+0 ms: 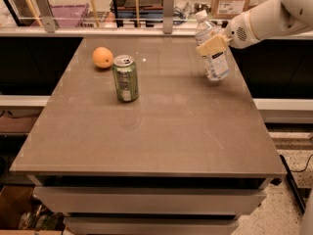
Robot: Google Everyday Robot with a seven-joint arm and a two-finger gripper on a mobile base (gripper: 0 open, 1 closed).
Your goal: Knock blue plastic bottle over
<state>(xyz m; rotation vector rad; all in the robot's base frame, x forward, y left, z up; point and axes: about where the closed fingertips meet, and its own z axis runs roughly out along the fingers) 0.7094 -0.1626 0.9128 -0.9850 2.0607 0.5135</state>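
The blue plastic bottle (pixel 215 65) is clear with a white cap and a white label. It stands near the table's far right edge and tilts, its cap leaning to the left. My gripper (pixel 213 45) reaches in from the right on the white arm (pixel 261 18) and holds the bottle's upper half. The green drink can (pixel 125 78) stands upright well to the left of the gripper.
An orange (pixel 102 57) lies at the far left of the brown table (pixel 161 136), behind the can. A metal rail (pixel 122 31) and shelves with boxes run along the table's far side. The table's right edge is close beside the bottle.
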